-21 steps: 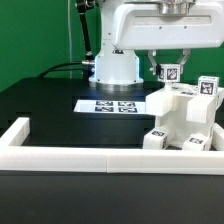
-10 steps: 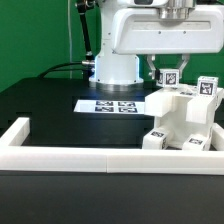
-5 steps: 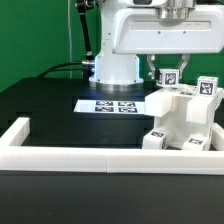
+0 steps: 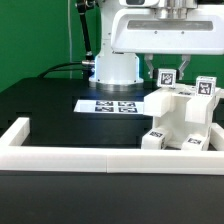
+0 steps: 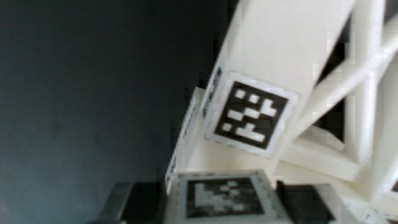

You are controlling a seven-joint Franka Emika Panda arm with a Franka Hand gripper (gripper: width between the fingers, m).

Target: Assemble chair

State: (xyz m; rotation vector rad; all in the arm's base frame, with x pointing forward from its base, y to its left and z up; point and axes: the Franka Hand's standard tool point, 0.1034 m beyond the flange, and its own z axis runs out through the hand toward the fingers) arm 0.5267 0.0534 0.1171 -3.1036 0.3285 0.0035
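The partly joined white chair (image 4: 185, 115) stands at the exterior view's right, with tagged blocks at its top and at its foot. My gripper (image 4: 167, 68) hangs over the chair's upper left corner, shut on a small white tagged chair part (image 4: 167, 77) that sits just above or on the chair's top; I cannot tell whether they touch. In the wrist view the held part (image 5: 222, 198) lies between my dark fingers (image 5: 143, 200). Beyond it are the chair's white bars (image 5: 285, 50) and another tag (image 5: 254, 113).
The marker board (image 4: 115, 104) lies flat on the black table left of the chair. A long white border rail (image 4: 100, 160) runs along the front, with a raised end (image 4: 15, 133) at the exterior view's left. The arm's base (image 4: 115, 68) stands behind the board.
My gripper has sunk a little and shifted slightly to the exterior view's left with the tagged part. The chair has shifted slightly to the exterior view's left too.
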